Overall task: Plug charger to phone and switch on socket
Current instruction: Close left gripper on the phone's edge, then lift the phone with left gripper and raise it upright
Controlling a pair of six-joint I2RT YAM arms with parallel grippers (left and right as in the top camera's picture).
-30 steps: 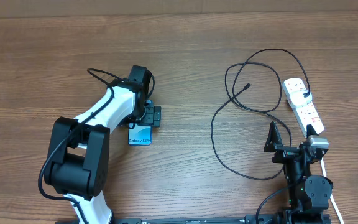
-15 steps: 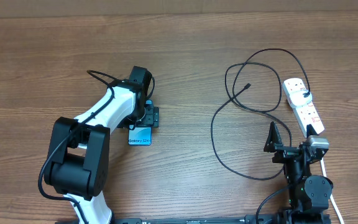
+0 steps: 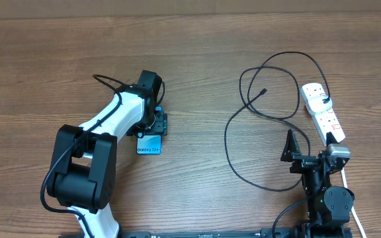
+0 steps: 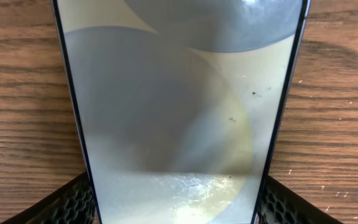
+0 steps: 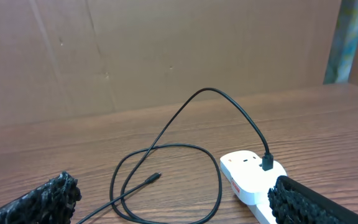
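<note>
The phone (image 3: 149, 146) lies flat on the table left of centre, its "Galaxy S24+" end toward me. In the left wrist view its pale screen (image 4: 179, 106) fills the middle of the frame. My left gripper (image 3: 156, 124) straddles the phone's far part, with its fingers (image 4: 73, 200) pressed against both long edges. The charger cable (image 3: 227, 142) loops on the right, with its connector tip (image 3: 264, 90) lying free and its black plug (image 3: 324, 100) seated in the white charger on the socket strip (image 3: 321, 114). My right gripper (image 3: 307, 147) is open and empty just short of the strip (image 5: 250, 180).
The strip's white cord (image 3: 346, 178) runs toward the front edge past the right arm's base. A brown cardboard wall (image 5: 166, 56) stands behind the table. The tip (image 5: 156, 177) lies left of the strip in the right wrist view.
The left gripper's jaws have drawn in slightly onto the phone's edges. The right arm, cable and strip have not moved.
</note>
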